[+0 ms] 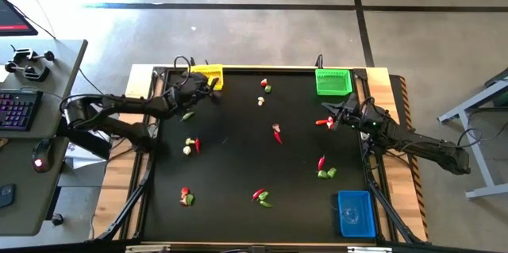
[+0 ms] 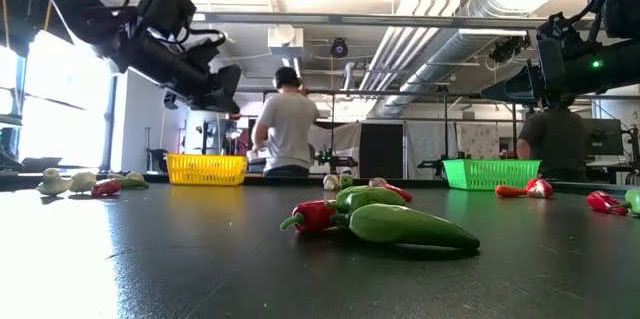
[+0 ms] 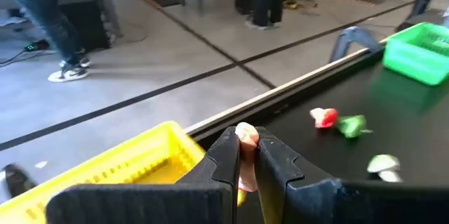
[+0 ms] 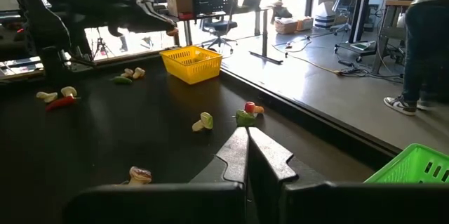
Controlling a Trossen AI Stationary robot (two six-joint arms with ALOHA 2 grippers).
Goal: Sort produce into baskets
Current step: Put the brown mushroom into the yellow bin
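two fingers [image 3: 244, 155] pinch bulb [image 3: 246, 134] (yellow basket [image 3: 126, 164] beside)

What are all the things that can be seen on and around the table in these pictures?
table: one, black top, centre.
yellow basket: one, table's far edge, left.
green basket: one, far edge, right.
blue basket: one, near right corner.
produce: many small pieces, red, green and cream-white, scattered over the table.
cream-white piece: one, held in the left claw.
people: two, one in white, one in dark, in the room behind.
left claw: shut on the piece, by the yellow basket.
right claw: shut, empty, near the green basket.
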